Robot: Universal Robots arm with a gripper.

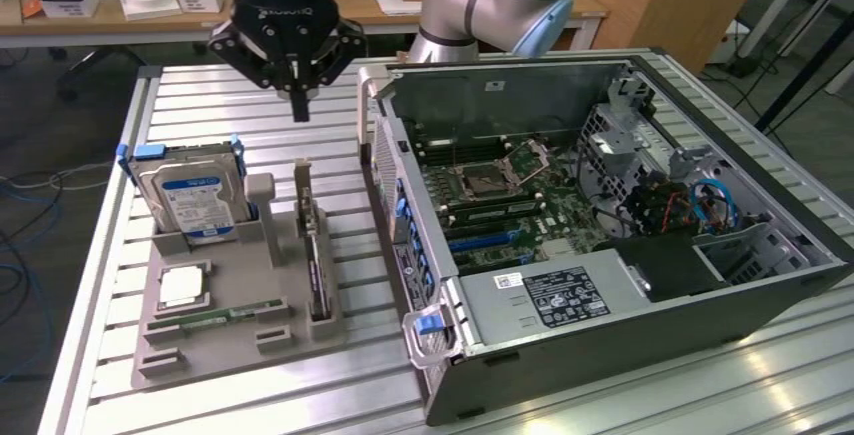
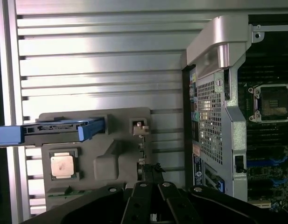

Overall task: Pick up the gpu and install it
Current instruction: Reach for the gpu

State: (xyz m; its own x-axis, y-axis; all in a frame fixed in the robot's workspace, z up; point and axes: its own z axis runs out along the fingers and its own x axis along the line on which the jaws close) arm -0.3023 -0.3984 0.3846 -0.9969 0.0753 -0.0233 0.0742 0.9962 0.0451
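The gpu stands on edge in a slot of the grey holder tray, a thin green card with its silver bracket pointing up. My gripper hangs well above the tray's far end, shut, with nothing between the fingers. In the wrist view the gpu appears edge-on from above, its bracket end beside the tray's wall, and my gripper hangs well above the card. The open computer case with the motherboard lies on its side just to the exterior view's right of the tray.
In the holder tray a hard drive with blue rails stands upright, with a CPU and a memory stick lying in front of it. The slatted metal table carries everything. A cluttered desk stands behind.
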